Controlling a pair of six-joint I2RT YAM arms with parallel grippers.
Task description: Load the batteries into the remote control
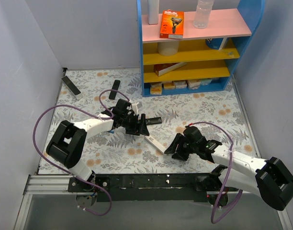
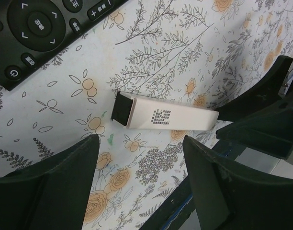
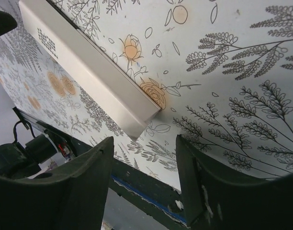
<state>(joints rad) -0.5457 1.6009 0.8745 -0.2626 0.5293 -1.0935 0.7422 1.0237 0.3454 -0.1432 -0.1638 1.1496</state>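
- The white remote control (image 1: pixel 153 141) is found flat on the flowered table cloth (image 1: pixel 204 103), right between the 2 claws. As far as can be told, it's touched by neither.
- Its long axis is laid diagonally in the top view. The far end is pointed up toward the left gripper (image 1: pixel 137 125) and the near end down toward the right gripper (image 1: pixel 177 149). So 1 end is offered to each arm, about equally near.
- From the left wrist, the remote is seen just ahead of the claw, lying crosswise to the gap, with its dark end cap (image 2: pixel 121 109) off to the left. The left jaws are spread wide and nothing is pinched; only cloth is seen between them.
- From the right wrist, the bar is seen running away from the claw, with its near corner just beyond the gap. The right jaws are spread too, and nothing is held.
- A black remote (image 2: pixel 39 33) is parked just beside the far end, so it could easily be bumped.
- The red batteries can't be spotted in any of the 3 views, so their place can't be told.
- Best guess: the narrow width could be pinched by the right gripper as is. A wrist turn is probably needed on the left.
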